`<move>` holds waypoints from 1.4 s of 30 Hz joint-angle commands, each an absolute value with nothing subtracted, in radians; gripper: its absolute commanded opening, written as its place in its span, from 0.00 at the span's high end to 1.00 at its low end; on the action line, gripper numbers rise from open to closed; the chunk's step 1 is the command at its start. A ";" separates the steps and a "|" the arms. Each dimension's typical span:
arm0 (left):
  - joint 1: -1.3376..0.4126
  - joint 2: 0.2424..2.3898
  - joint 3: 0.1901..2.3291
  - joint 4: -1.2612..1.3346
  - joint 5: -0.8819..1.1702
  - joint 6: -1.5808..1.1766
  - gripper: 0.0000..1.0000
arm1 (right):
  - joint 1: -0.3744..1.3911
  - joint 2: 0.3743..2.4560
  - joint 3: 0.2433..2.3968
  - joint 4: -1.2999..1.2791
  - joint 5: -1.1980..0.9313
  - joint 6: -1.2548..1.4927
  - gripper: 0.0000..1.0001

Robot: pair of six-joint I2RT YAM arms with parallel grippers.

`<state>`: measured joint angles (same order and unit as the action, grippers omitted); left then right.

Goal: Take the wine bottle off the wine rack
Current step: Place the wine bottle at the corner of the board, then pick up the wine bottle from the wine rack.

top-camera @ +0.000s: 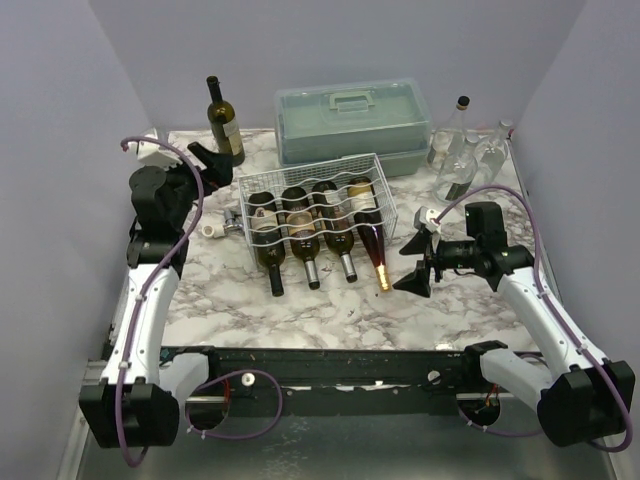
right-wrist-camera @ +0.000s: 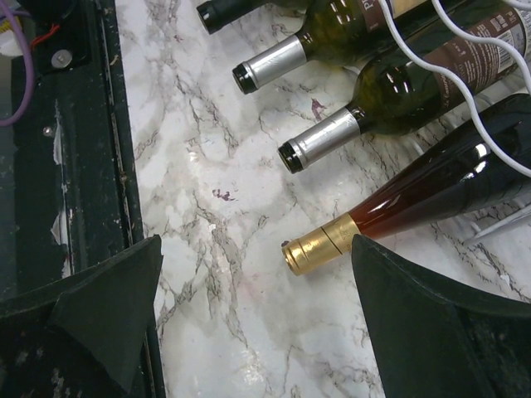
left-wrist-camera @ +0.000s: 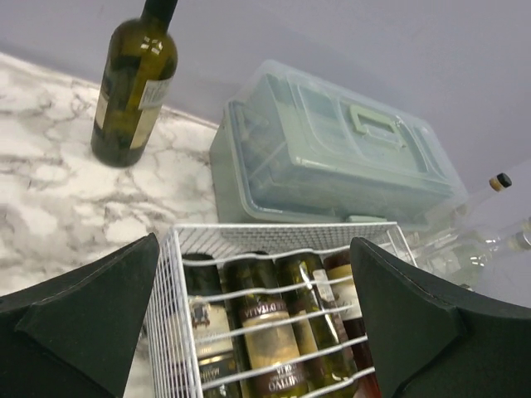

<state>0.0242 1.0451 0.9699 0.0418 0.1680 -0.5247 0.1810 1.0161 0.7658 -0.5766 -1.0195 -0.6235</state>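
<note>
Right gripper (right-wrist-camera: 257, 265), jaws wide and empty, is hovering nearest the gold-capped wine bottle (right-wrist-camera: 431, 186) lying just ahead, neck pointing toward it.

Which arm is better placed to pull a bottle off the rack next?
Right, probably: the right pincer, open, hangs beside the gold-capped bottle, whose neck juts from the wine rack. The left pincer hovers by its far corner.

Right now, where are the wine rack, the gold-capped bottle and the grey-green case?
wine rack (top-camera: 388, 208): top external view, on its right side wall.
gold-capped bottle (right-wrist-camera: 406, 201): right wrist view, where its neck widens.
grey-green case (left-wrist-camera: 332, 162): left wrist view, on its lid.
</note>
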 commanded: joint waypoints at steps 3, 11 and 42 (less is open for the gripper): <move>0.022 0.892 0.924 -0.310 0.083 -0.588 0.01 | 0.173 1.033 0.765 -0.567 -1.063 -0.612 0.01; -0.092 0.711 0.798 -0.444 0.063 -0.616 0.01 | 0.173 1.029 0.752 -0.554 -1.047 -0.607 0.01; -0.702 1.062 0.570 -0.343 -0.450 -0.939 0.05 | 0.173 1.009 0.738 -0.554 -0.989 -0.630 0.01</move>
<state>-0.6960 1.0397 0.6064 -0.4732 -0.4419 -0.9459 0.1791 1.0218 0.7483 -0.5652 -1.0012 -0.6212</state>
